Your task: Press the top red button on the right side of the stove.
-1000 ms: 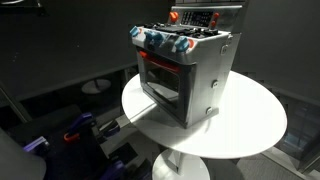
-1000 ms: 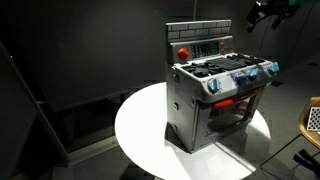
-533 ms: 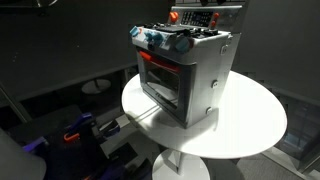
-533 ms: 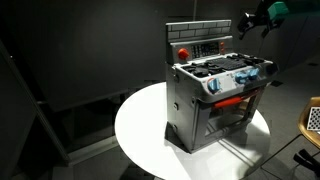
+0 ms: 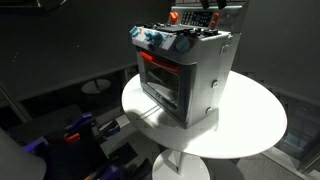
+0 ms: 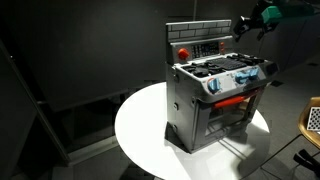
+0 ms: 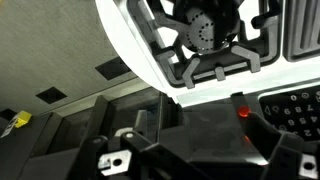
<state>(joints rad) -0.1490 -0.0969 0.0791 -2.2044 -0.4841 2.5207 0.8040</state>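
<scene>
The silver toy stove point(image 5: 185, 75) stands on a round white table point(image 5: 255, 125), with a dark oven window under a red handle and blue and red knobs; it also shows in the other exterior view point(image 6: 215, 95). Its dark back panel point(image 6: 200, 45) carries red buttons. My gripper point(image 6: 244, 26) hovers by the panel's upper right corner, and it shows at the top edge of an exterior view point(image 5: 210, 6). In the wrist view the gripper point(image 7: 190, 145) looks open, its fingers point(image 7: 275, 140) framing the dark panel. A small lit red button point(image 7: 243, 111) sits close to one finger.
The stove's black burner grates point(image 7: 205, 40) fill the top of the wrist view. Dark walls surround the table point(image 6: 140, 125). Blue and black equipment point(image 5: 80, 130) lies on the floor beside it.
The gripper has moved down and in from the upper right toward the back panel's right edge. The stove has not moved.
</scene>
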